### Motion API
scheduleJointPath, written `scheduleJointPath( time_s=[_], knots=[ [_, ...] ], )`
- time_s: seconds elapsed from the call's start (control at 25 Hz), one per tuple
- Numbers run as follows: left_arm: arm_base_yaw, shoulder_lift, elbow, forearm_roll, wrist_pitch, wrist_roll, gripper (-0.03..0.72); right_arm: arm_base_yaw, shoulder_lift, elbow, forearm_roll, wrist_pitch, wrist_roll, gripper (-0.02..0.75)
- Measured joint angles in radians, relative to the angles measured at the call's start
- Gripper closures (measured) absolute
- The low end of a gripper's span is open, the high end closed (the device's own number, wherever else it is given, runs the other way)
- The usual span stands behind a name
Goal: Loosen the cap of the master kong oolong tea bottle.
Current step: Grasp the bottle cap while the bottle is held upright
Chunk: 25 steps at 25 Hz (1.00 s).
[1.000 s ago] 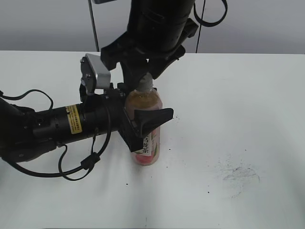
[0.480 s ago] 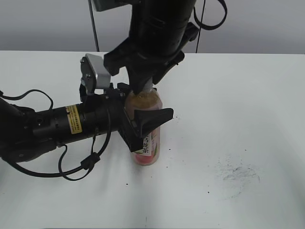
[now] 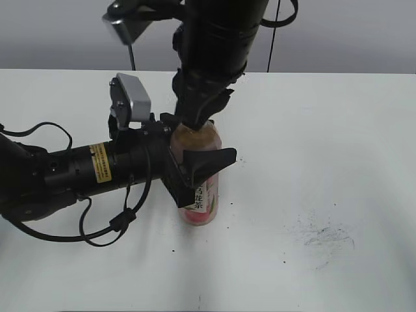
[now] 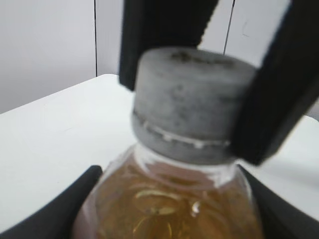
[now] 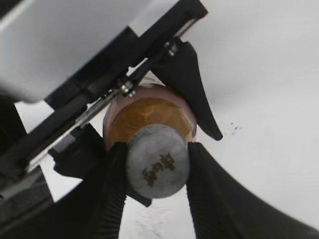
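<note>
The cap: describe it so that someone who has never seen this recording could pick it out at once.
On the white table one tea bottle stands upright, clamped at its body by the left end effector. At its top, between the fingers of the right end effector, sits the cap. It is the only round grey piece, with a dark logo on top.

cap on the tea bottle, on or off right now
On. The cap sits on the neck of the bottle, its lower ring against the shoulder in the left wrist view. Whether it is loosened yet, cannot tell.
</note>
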Motion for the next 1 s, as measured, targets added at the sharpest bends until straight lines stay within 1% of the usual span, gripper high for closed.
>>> scheduleJointPath(
  time_s=[0.24, 0.6, 0.68, 0.76, 0.8, 1.0],
  knots=[
    [0.000, 0.000, 0.000, 0.011, -0.002, 0.006, 0.241, -0.003, -0.001, 0.000, 0.006, 0.001, -0.527, 0.460],
    [0.000, 0.000, 0.002, 0.023, -0.006, 0.019, 0.241, -0.003, -0.004, -0.001, 0.037, 0.005, -1.396, 0.459],
    [0.000, 0.000, 0.002, 0.023, -0.006, 0.019, 0.241, -0.003, -0.004, -0.001, 0.037, 0.004, -1.559, 0.459],
    [0.000, 0.000, 0.002, 0.023, -0.006, 0.019, 0.241, -0.003, -0.004, -0.002, 0.037, 0.003, -1.675, 0.459],
    [0.000, 0.000, 0.002, 0.023, -0.006, 0.019, 0.241, -0.003, -0.004, -0.002, 0.037, 0.002, -1.702, 0.459],
    [0.000, 0.000, 0.002, 0.020, -0.006, 0.019, 0.241, -0.003, -0.004, -0.002, 0.035, -0.001, -1.743, 0.459]
  ],
)
